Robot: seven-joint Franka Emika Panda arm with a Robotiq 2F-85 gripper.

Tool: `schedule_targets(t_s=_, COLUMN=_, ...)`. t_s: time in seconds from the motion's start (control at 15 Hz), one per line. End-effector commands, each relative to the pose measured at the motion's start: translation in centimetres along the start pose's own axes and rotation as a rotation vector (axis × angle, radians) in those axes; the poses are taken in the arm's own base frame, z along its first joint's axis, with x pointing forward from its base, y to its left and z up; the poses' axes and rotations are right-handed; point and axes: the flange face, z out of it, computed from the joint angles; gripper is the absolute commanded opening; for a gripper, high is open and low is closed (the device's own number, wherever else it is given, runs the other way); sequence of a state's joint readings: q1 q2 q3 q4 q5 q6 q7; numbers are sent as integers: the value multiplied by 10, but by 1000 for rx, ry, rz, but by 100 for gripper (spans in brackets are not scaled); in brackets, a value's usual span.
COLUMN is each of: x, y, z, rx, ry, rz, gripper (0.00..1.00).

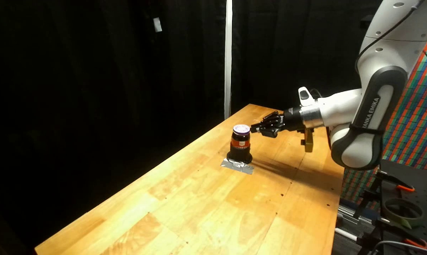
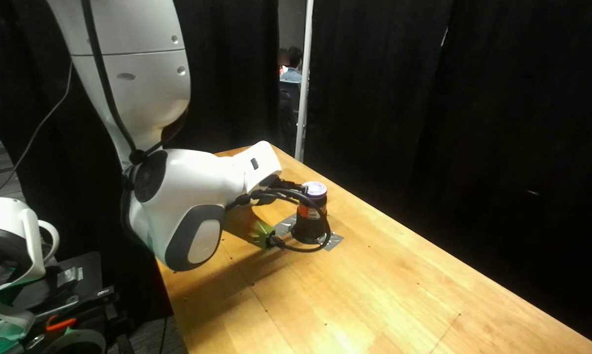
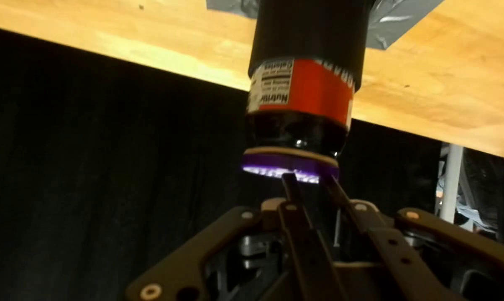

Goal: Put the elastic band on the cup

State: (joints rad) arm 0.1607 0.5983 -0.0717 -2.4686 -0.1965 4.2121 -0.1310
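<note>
The cup is a dark jar with an orange label and a purple lid, seen in both exterior views (image 1: 241,143) (image 2: 309,212) and the wrist view (image 3: 314,88). It stands upright in a black holder (image 1: 239,154), which also shows in the wrist view (image 3: 312,33). A thin tan ring (image 3: 291,151) runs under the lid; I cannot tell whether it is the elastic band or the lid's edge. No other band can be made out. My gripper (image 1: 258,128) is at lid height beside the jar. In the wrist view its fingertips (image 3: 310,179) are apart by a narrow gap; contact is unclear.
Silver tape (image 1: 236,166) fixes the holder to the wooden table (image 1: 213,212). A black cable (image 2: 325,216) loops from the wrist, in front of the jar in an exterior view. Black curtains (image 1: 93,88) hang behind the table. A side shelf (image 1: 404,170) holds a tape roll (image 1: 404,211).
</note>
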Motion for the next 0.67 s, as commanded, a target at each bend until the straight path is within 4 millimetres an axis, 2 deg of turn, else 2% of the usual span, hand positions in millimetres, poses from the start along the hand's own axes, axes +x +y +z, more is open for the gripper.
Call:
schedule_targets(t_s=0.0, x=40, y=13, z=8, rx=-19, ry=111, rz=-37, gripper=20)
schedule_targets(t_s=0.07, x=43, y=14, z=10, rx=-29, ry=117, rz=-31, gripper=20)
schedule_targets(t_s=0.13, x=30, y=10, z=5, rx=-27, ry=134, rz=-41, gripper=21)
schedule_targets(t_s=0.27, x=42, y=16, z=8, rx=-23, ry=128, rz=-44, gripper=19)
schedule_targets(t_s=0.4, x=14, y=8, z=-18, rx=-16, ry=57, rz=-5, gripper=19)
schedule_targets(t_s=0.47, x=20, y=10, z=-28, rx=-19, ry=-34, rz=22, gripper=43)
schedule_targets(t_s=0.53, x=18, y=12, z=-36, rx=-41, ry=-110, rz=17, gripper=43)
schedule_targets(t_s=0.6, x=22, y=12, z=-42, rx=-36, ry=-169, rz=33, gripper=49)
